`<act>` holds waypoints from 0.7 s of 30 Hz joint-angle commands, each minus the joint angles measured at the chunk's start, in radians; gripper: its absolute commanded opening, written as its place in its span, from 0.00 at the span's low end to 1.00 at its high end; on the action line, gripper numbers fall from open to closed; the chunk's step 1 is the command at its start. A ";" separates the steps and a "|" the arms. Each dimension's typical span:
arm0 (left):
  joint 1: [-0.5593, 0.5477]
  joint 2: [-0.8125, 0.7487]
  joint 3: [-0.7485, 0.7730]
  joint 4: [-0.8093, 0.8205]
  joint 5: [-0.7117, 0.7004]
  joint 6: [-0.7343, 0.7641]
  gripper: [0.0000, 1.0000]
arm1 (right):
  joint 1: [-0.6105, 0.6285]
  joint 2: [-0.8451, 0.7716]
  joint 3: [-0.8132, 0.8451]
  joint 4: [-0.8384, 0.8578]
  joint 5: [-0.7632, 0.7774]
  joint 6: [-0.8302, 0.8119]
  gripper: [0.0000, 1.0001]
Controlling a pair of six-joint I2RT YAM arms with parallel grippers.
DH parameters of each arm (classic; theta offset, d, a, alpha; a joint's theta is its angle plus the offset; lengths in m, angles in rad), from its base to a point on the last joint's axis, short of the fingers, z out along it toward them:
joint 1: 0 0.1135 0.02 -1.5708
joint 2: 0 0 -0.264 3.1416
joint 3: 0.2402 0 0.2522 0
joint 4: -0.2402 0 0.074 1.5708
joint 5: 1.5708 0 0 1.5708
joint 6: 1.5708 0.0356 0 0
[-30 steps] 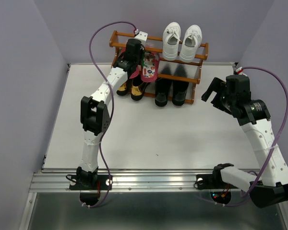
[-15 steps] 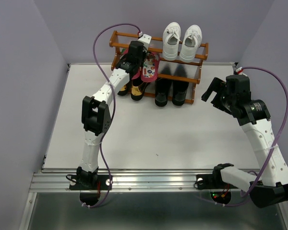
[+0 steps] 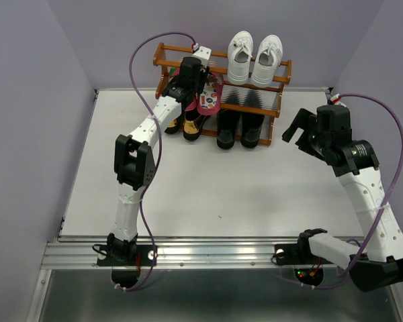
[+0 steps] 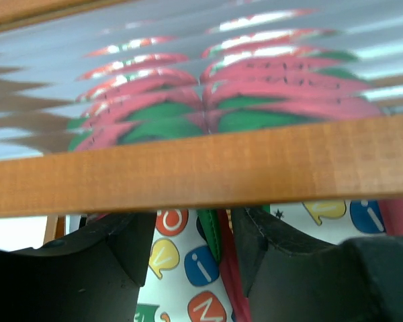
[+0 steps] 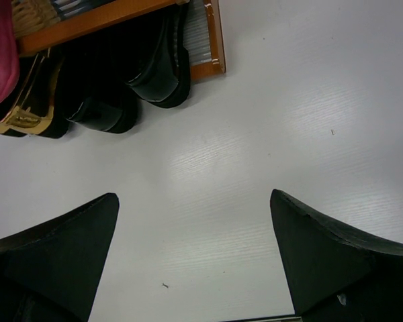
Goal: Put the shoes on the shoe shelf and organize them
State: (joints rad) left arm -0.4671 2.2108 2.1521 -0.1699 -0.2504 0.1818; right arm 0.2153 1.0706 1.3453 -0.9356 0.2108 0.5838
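The shoe shelf (image 3: 287, 67) stands at the back of the table. White sneakers (image 3: 254, 58) sit on the right of its top tier, and pink flip-flops (image 3: 210, 99) lie on the left of the tier below. Gold loafers (image 3: 191, 127) and black boots (image 3: 240, 131) fill the bottom tier. My left gripper (image 3: 200, 84) hovers over the flip-flops. In the left wrist view it (image 4: 193, 228) is open, with a green and pink strap (image 4: 213, 235) between its fingers above the patterned footbed (image 4: 181, 275), behind an orange rail (image 4: 188, 171). My right gripper (image 3: 297, 137) is open and empty (image 5: 193, 198).
The right gripper hangs over bare white table (image 5: 269, 121) to the right of the shelf, with the boots (image 5: 154, 60), loafers (image 5: 27, 117) and shelf corner (image 5: 215, 40) ahead of it. Purple walls close in the table on three sides.
My left gripper has hardly moved, and its jaws have come apart around the flip-flop strap. The right arm has not moved.
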 commanded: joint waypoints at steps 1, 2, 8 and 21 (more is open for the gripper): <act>-0.025 -0.120 -0.050 0.024 -0.012 -0.028 0.61 | -0.002 -0.035 0.011 0.000 0.006 0.004 1.00; -0.025 -0.132 -0.066 0.024 -0.003 -0.039 0.62 | -0.002 -0.037 0.011 -0.002 0.007 0.004 1.00; -0.057 -0.261 -0.244 0.058 -0.055 -0.097 0.71 | -0.002 -0.054 0.009 -0.006 0.018 -0.002 1.00; -0.156 -0.696 -0.638 0.072 -0.175 -0.228 0.76 | -0.002 -0.069 -0.087 -0.009 0.130 -0.042 1.00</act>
State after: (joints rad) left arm -0.5991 1.6779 1.5890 -0.1238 -0.3721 0.0196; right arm 0.2153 1.0191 1.2724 -0.9432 0.2584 0.5739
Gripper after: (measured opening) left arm 0.753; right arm 0.998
